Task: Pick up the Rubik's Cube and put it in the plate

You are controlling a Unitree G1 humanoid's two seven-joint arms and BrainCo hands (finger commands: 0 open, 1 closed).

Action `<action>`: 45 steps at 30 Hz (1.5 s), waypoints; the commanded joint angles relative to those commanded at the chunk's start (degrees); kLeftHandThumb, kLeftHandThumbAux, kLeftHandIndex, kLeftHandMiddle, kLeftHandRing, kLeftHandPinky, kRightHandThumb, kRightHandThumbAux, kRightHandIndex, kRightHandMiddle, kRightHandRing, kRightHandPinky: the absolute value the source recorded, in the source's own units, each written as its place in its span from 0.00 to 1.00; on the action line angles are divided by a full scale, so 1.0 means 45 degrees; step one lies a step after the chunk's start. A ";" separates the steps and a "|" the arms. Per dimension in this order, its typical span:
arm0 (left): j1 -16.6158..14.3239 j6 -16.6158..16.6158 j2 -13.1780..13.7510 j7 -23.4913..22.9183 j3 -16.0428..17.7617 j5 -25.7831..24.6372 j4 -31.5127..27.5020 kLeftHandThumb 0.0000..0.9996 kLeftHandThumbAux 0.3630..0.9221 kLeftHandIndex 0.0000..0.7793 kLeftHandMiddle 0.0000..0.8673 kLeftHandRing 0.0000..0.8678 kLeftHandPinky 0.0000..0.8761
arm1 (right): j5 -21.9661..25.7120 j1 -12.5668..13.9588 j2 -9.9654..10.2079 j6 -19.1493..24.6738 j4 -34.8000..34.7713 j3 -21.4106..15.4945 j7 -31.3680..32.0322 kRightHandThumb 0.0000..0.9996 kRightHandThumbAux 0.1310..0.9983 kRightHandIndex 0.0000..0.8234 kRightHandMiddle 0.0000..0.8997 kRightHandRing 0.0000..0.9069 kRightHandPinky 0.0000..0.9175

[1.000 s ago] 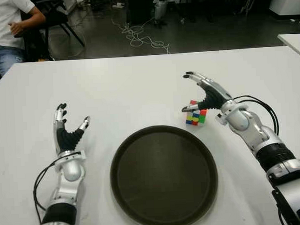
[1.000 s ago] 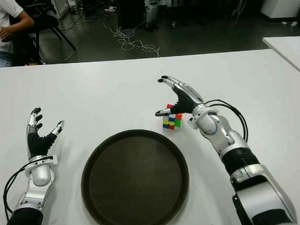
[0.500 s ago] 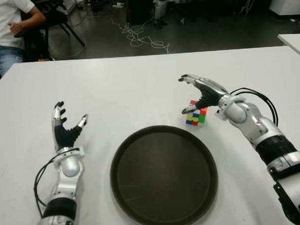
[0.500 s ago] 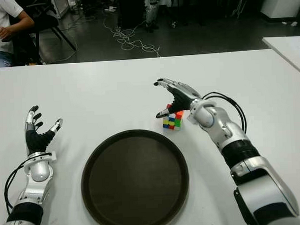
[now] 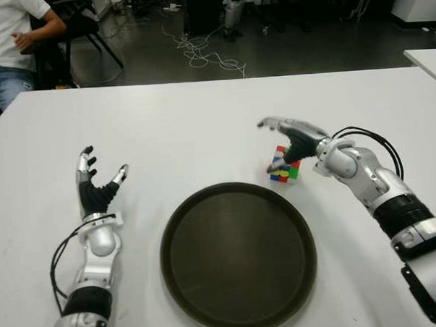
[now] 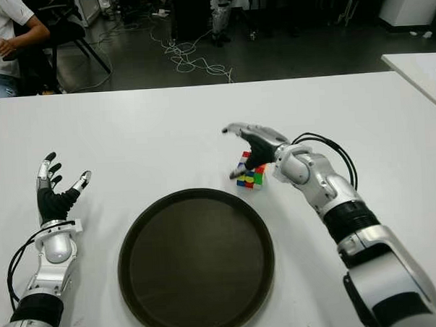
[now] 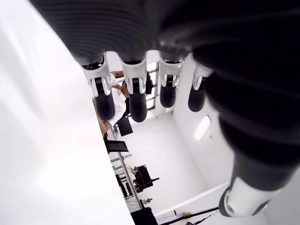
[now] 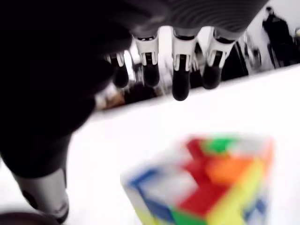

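The Rubik's Cube (image 5: 285,167) stands on the white table (image 5: 202,128) just beyond the far right rim of the dark round plate (image 5: 238,255). My right hand (image 5: 283,137) hovers over the cube with its fingers (image 5: 270,123) spread forward above it and the thumb down by the cube's left side; it holds nothing. In the right wrist view the cube (image 8: 206,180) lies under the open palm, fingers (image 8: 180,84) extended past it. My left hand (image 5: 96,185) shows to the left of the plate, fingers spread upward.
A person (image 5: 14,49) sits on a chair beyond the table's far left corner. Cables (image 5: 202,52) lie on the floor behind. A second white table (image 5: 427,59) edges in at the far right.
My right hand has lowered and tilted forward over the cube, the thumb dropping down beside the cube's left face. The cube and plate have not moved. The left hand shifted only slightly.
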 joint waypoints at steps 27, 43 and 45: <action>0.0000 0.0135 -0.0030 -0.0004 0.0062 -0.0018 -0.0158 0.00 0.63 0.10 0.11 0.14 0.20 | -0.0513 0.0889 -0.0844 0.1695 -0.0908 0.0197 0.1024 0.00 0.61 0.12 0.16 0.15 0.09; -0.0005 0.0071 -0.0033 -0.0141 0.0095 -0.0113 -0.0114 0.00 0.62 0.08 0.09 0.12 0.21 | -0.0550 0.1073 -0.1020 0.1647 -0.0943 0.0165 0.0967 0.00 0.60 0.11 0.16 0.15 0.09; 0.0005 0.0090 -0.0026 -0.0158 0.0095 -0.0123 -0.0132 0.00 0.61 0.07 0.09 0.12 0.20 | -0.0535 0.1102 -0.1058 0.1593 -0.0978 0.0158 0.0967 0.00 0.60 0.11 0.16 0.15 0.09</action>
